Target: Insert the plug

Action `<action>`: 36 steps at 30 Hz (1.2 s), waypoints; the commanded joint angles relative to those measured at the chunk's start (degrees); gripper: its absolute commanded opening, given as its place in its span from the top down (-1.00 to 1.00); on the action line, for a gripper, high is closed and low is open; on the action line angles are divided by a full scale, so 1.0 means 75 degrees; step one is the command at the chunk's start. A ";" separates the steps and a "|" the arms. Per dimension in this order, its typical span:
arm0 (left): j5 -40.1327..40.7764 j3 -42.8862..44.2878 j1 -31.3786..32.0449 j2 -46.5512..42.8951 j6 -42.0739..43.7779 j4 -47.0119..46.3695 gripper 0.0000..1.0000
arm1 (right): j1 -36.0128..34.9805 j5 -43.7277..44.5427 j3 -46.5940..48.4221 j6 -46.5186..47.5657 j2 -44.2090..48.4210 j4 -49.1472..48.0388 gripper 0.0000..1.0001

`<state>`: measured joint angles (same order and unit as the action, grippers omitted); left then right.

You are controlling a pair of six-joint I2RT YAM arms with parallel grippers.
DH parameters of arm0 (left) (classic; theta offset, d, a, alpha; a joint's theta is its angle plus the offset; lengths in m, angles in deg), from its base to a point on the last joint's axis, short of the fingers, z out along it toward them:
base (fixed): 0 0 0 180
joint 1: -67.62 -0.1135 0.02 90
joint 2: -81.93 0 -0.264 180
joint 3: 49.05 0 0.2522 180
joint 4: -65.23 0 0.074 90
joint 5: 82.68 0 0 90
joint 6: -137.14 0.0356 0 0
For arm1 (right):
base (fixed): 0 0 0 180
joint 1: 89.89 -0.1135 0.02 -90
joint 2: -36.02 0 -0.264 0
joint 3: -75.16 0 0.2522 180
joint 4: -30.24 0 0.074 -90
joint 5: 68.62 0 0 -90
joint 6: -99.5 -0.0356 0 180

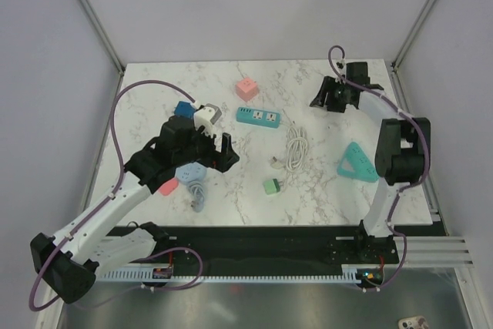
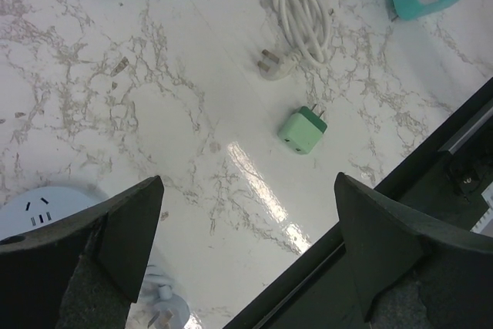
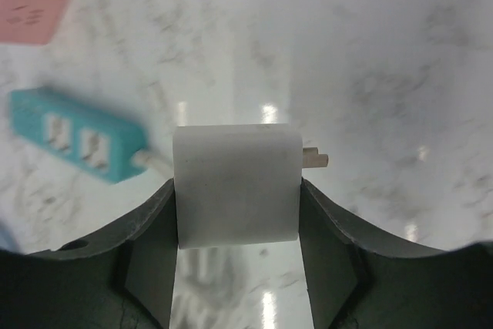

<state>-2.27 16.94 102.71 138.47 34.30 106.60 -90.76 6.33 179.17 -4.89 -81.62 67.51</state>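
Two pincers, two teal power strips, two cables. The right pincer (image 3: 236, 190) is clamped on a white plug (image 3: 235, 179), a smooth matte block with rounded corners. Its metal prongs poke out toward 3 o'clock. It hovers over the marble-veined counter (image 1: 323, 198) at about 1 o'clock. Only the right wrist view shows this plug; from above it cannot be made out against the dark pincer.

The left pincer (image 2: 248, 190) gapes wide, holding nothing, just off centre toward 9 o'clock. Its wrist view shows the pins of one small green adapter (image 2: 302, 130) and the pronged head of the coiled white cable (image 2: 300, 5).

Of the strips, one is a straight bar (image 1: 258, 117) at 12 o'clock, the other a rounded triangle (image 1: 357, 163) at 3 o'clock. One pink cube (image 1: 246, 88) sits beyond the bar.
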 commanded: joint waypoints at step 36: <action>-0.3082 -0.1807 0.0852 -0.1420 0.4735 -0.6893 -0.96 | -0.4197 -0.4884 -0.6761 -0.9963 0.5573 -1.2906 0.83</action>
<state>-25.35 4.39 108.06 128.65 66.80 58.45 -120.92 -33.05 128.27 -76.39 -38.72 -19.98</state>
